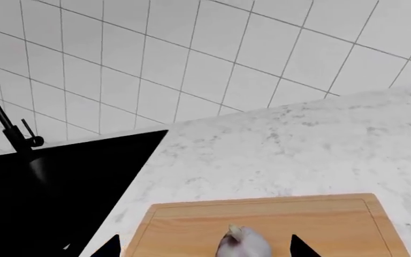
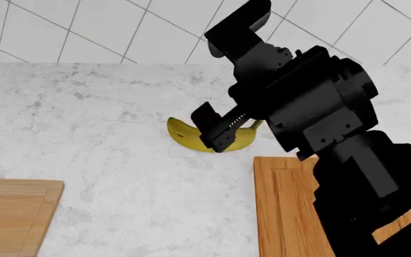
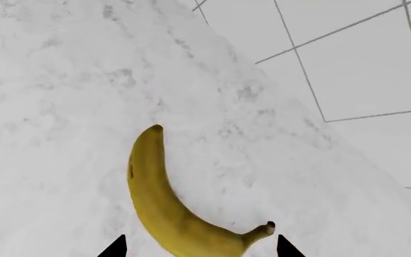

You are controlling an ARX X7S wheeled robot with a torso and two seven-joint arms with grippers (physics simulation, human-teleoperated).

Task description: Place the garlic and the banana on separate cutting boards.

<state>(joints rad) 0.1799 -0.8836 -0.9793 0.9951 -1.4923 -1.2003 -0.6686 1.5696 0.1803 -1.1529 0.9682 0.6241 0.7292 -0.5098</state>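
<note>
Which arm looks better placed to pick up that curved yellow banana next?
The right. Its gripper hangs open straddling the curved yellow banana on the marble counter, while the left gripper is over the garlic bulb on its wooden board.

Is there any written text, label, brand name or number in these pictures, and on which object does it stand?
None: no picture shows any writing.
The banana has only small dark marks, no sticker.
The garlic is plain, and so is the cutting board under it.
The other board, the counter, the wall tiles and the black arm carry no letters or numbers.
</note>
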